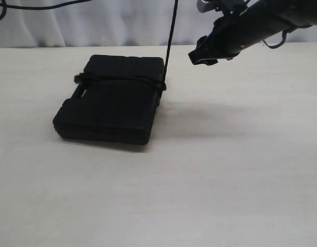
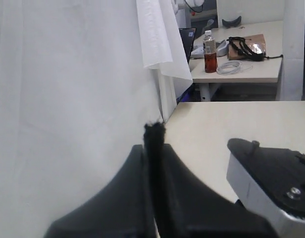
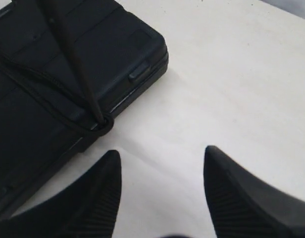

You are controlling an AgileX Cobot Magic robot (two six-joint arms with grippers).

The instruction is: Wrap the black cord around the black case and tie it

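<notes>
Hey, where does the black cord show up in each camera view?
Exterior: the black cord bands the black case, then rises taut out the top.
Left wrist: its frayed end pokes from the shut left gripper.
Right wrist: a strand runs to a loop at the case's edge.
Landmark: that case; left wrist lacks it.

Seen from the exterior view, right arm [image 1: 261,23] enters from upper right, angled down-left. The right gripper [image 1: 202,55] is in the air, jaws wide apart, empty. Off that view, left gripper [image 2: 153,148] has jaws clamped tight on cord [image 2: 155,133].
</notes>
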